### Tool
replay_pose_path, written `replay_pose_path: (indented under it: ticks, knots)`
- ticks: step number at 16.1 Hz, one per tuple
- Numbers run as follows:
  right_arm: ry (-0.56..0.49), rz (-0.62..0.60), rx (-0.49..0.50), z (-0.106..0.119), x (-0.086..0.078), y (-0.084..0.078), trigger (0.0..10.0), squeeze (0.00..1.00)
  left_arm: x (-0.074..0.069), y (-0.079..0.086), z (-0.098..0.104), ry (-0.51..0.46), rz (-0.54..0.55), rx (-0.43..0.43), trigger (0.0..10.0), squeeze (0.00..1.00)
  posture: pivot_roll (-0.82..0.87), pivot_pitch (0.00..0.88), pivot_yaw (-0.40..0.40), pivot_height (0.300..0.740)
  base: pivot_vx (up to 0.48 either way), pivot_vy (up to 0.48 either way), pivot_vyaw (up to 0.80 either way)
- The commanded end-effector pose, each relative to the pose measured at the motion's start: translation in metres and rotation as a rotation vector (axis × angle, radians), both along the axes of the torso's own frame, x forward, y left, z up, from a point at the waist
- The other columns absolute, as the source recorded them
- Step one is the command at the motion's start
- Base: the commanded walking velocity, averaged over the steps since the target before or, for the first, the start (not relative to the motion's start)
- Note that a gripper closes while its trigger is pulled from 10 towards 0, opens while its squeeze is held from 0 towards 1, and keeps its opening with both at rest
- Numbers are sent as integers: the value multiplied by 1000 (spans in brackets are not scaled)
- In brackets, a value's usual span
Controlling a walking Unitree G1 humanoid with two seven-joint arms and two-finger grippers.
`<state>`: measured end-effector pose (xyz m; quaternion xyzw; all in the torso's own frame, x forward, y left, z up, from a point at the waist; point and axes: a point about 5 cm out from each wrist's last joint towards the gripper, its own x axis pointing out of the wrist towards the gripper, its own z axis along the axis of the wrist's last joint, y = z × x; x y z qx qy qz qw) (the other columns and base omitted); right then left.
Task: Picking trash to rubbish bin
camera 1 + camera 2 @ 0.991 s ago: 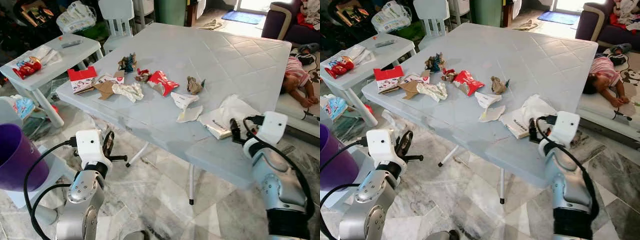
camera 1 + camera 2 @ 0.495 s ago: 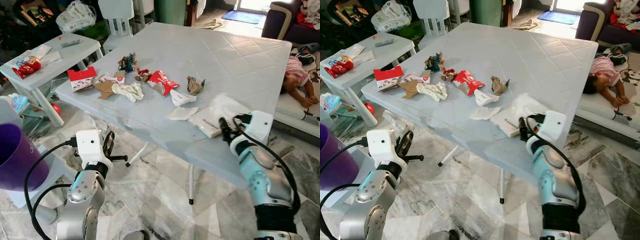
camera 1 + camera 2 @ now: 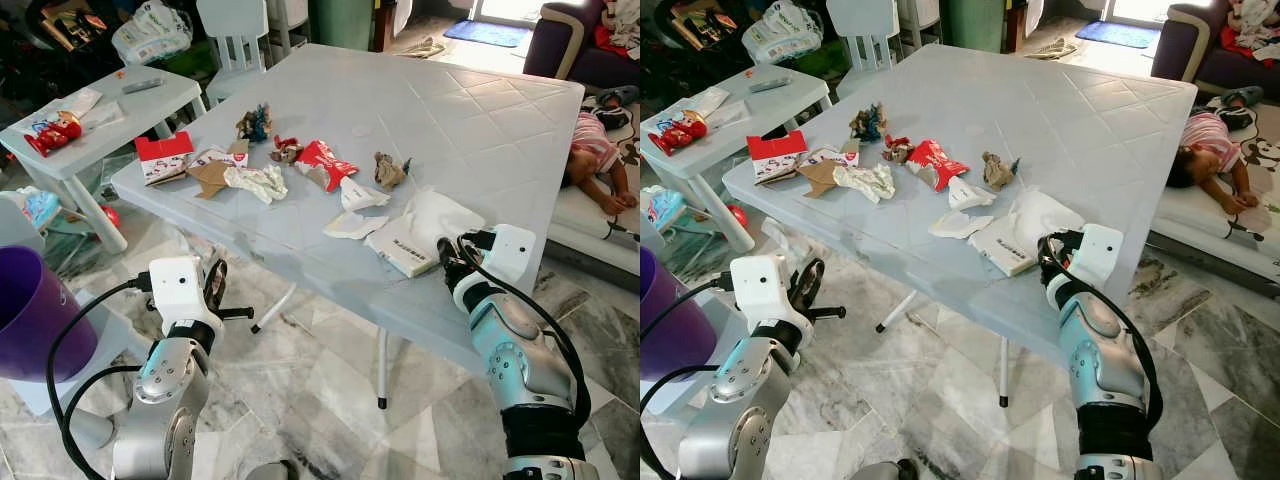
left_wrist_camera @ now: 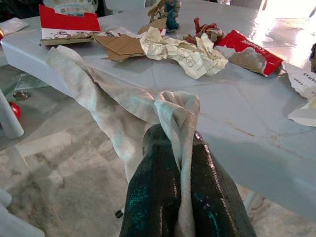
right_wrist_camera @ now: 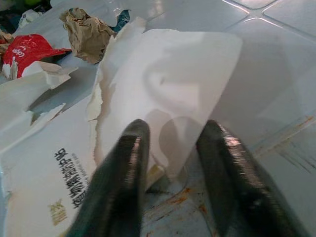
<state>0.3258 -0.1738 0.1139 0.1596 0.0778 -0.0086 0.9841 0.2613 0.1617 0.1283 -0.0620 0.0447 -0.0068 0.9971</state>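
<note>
Table: right tool spread at torn paper.

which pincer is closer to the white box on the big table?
Right. The right pincer is at the white box, its fingers either side of the torn flap. The left pincer is in front of the table edge, apart from the box, clamping a grey cloth.

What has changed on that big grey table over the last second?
The right gripper has pushed in over the near edge of the grey plastic table, sliding the white torn paper packet and the small white paper scrap leftward toward the red snack wrapper. Its jaws are open around the packet's edge. The left gripper stays low, still clamped on a pale crumpled cloth. The other trash has not moved.
</note>
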Motion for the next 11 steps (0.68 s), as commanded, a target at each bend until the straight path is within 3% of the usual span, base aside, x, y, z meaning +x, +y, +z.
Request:
replay_pose_path:
  ticks: [1,6,11]
  knots:
    - [12,5,-3,-4,-1,2,0,0,1,2,-1,9,12,-5,0,0,79,100,37,740,0,0,0]
    - [8,-27,-19,-5,-1,-3,0,0,2,1,-2,10,7,-11,0,0,75,94,37,740,0,0,0]
    - [8,-134,-79,-3,0,-25,0,0,4,-2,-1,0,-5,-22,0,0,71,79,31,740,0,0,0]
